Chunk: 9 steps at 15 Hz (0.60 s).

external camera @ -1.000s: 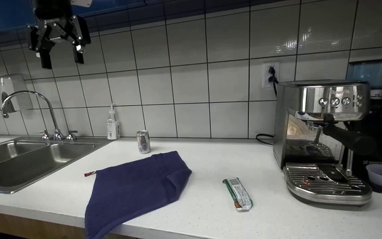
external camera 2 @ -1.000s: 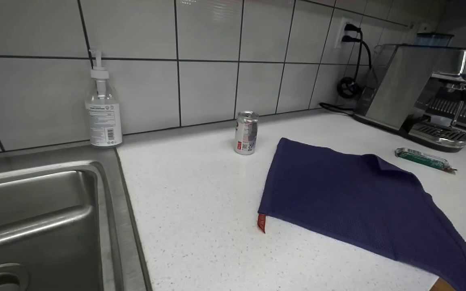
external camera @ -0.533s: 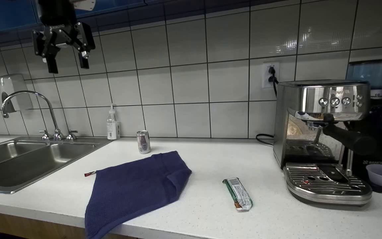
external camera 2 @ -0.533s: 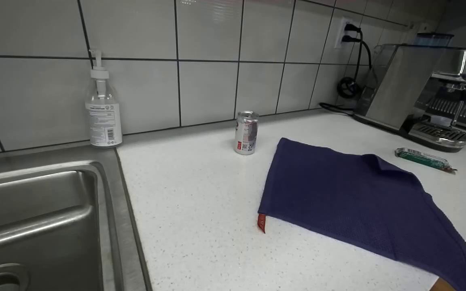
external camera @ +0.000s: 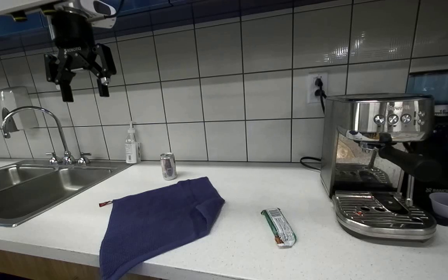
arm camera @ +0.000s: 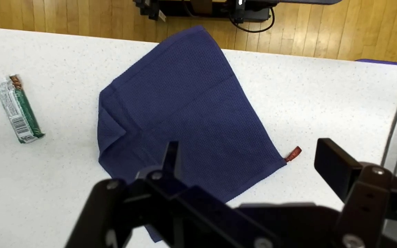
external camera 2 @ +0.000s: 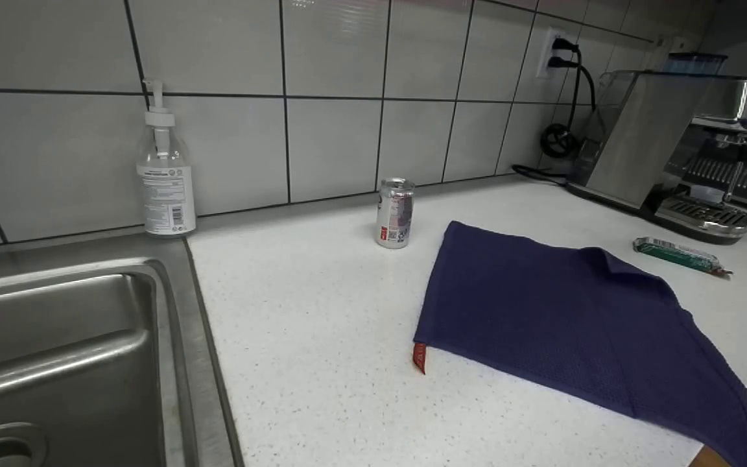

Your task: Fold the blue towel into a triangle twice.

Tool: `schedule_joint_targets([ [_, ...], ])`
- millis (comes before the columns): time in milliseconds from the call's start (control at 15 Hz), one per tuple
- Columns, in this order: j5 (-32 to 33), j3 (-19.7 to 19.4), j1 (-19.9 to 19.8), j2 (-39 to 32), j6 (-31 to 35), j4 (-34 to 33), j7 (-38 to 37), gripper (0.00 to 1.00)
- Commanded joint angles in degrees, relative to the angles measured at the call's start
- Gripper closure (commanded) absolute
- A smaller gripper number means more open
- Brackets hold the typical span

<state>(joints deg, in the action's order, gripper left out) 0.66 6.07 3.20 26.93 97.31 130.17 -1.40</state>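
Observation:
The blue towel (external camera: 158,221) lies on the counter, one corner hanging over the front edge. It also shows in an exterior view (external camera 2: 561,324) and in the wrist view (arm camera: 198,100). Its edge away from the sink has a small folded-over flap (arm camera: 110,129). A red tag (arm camera: 293,154) sticks out at the corner nearest the sink. My gripper (external camera: 85,94) is open and empty, high above the counter on the sink side. In the wrist view the gripper (arm camera: 248,146) hides part of the towel, and the tagged corner shows between its fingers.
A can (external camera: 168,166) stands close behind the towel. A green-and-white wrapped bar (external camera: 279,227) lies beside it. The sink (external camera 2: 75,363), faucet (external camera: 37,111) and pump bottle (external camera 2: 166,175) are on one side. A coffee machine (external camera: 379,163) is on the other. The counter's front edge (arm camera: 288,55) runs under the towel.
In an exterior view my gripper has moved down and a little to the right, still open. The towel and the other objects have not moved.

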Motion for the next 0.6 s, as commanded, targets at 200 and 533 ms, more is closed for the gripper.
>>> schedule_joint_targets([
  [200, 2.49, -0.63, 0.08, 1.54, 5.0, 5.75, -0.24, 0.0],
  [533, 3.02, -1.38, -0.51, 1.28, 10.29, 9.6, -0.86, 0.0],
])
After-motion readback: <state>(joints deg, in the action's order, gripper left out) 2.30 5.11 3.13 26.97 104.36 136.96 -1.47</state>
